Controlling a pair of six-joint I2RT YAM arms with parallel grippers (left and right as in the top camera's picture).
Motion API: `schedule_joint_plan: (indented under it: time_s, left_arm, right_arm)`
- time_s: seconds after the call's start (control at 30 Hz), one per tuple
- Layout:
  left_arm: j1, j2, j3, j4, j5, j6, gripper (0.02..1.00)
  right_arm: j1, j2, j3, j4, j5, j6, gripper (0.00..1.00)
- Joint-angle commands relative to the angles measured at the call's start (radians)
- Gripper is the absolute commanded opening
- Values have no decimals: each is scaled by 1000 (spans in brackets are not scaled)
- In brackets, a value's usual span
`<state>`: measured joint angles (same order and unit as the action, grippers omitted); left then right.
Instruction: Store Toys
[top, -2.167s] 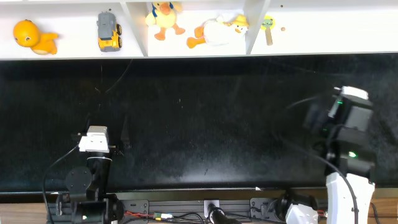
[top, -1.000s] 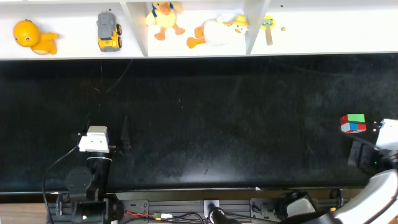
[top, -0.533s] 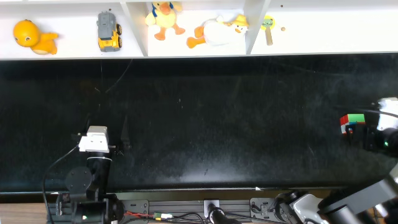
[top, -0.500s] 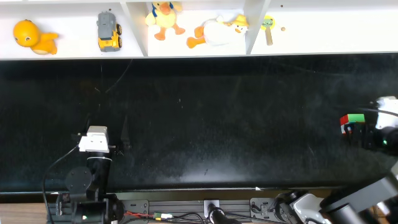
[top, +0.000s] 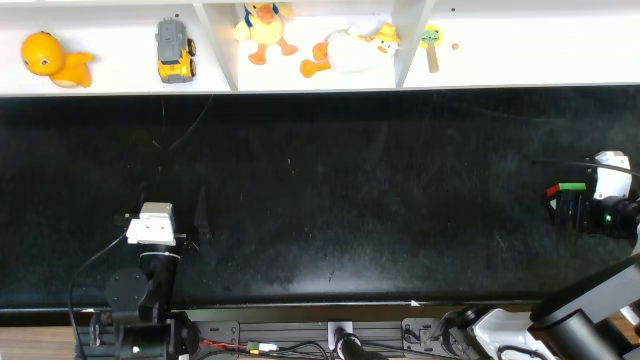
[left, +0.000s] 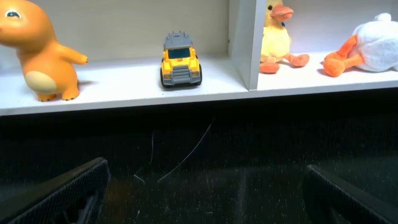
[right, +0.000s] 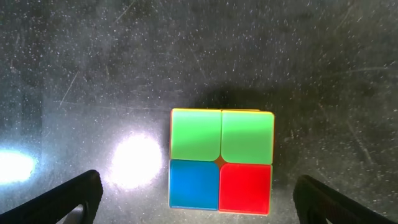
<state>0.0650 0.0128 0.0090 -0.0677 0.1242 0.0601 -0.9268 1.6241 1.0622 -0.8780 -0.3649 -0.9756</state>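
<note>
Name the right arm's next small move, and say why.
Probably lower the right gripper straight down, then close. Its fingers are open, one on either side of the cube. The cube lies on the black table, apart from both fingers, so the gripper seems lined up for a grasp.

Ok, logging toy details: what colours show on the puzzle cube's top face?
Two green squares, one blue, one red on the cube; clearest in the right wrist view.

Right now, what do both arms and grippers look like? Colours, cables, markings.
Left arm: black joints, white boxy wrist block, thin black cable looping beside it. Right arm: white base segment, black link, black wrist with green light, white block, black cables. Left gripper and right gripper: dark, matte fingers.
</note>
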Motion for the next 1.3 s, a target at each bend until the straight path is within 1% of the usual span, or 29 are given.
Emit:
schedule_joint_plan:
  time_s: [0.03, 0.1, 0.27, 0.33, 0.4, 0.43, 0.47, 0.57, 0.63, 0.8, 0.83, 0.9, 1.07, 1.23, 1.3]
  left_arm:
    - [-8, -11, 0, -5, 10, 11, 998]
    - [-8, -11, 0, -5, 10, 11, 998]
    - [-8, -11, 0, -5, 10, 11, 996]
    - [-8, -11, 0, -5, 10, 11, 998]
    - [-8, -11, 0, -5, 10, 11, 998]
    - [-8, -11, 0, -5, 10, 11, 998]
    - [-8, -11, 0, -5, 10, 11, 996]
    - [-8, -11, 0, -5, 10, 11, 998]
    - [-8, -11, 0, -5, 10, 11, 998]
    - [-8, -11, 0, -5, 10, 11, 996]
    - [-8, -11, 0, -5, 10, 11, 998]
    - [-8, -11, 0, -5, 10, 11, 998]
    - [-8, -11, 0, -5, 10, 11, 998]
    - [-8, -11, 0, -5, 10, 11, 998]
    - [-8, -11, 0, -5, 10, 11, 998]
  right_arm:
    - [11, 35, 20, 2, 0, 19, 996]
    - [17, 45, 20, 6, -1, 20, 996]
    - [34, 57, 20, 47, -1, 64, 998]
    - [43, 60, 19, 45, 0, 64, 967]
    - [49, 63, 19, 45, 1, 72, 917]
    - [51, 63, 19, 46, 3, 77, 869]
    - [54, 64, 19, 45, 7, 82, 869]
    - [59, 64, 19, 46, 24, 89, 693]
    - [59, 64, 19, 46, 27, 90, 636]
    - [63, 62, 20, 61, 36, 117, 610]
    - [67, 60, 20, 66, 42, 124, 584]
    - [82, 50, 20, 82, 51, 135, 577]
    - [139, -4, 43, 127, 52, 175, 570]
    - [209, -58, 119, 130, 53, 200, 555]
    - [232, -68, 150, 125, 73, 218, 570]
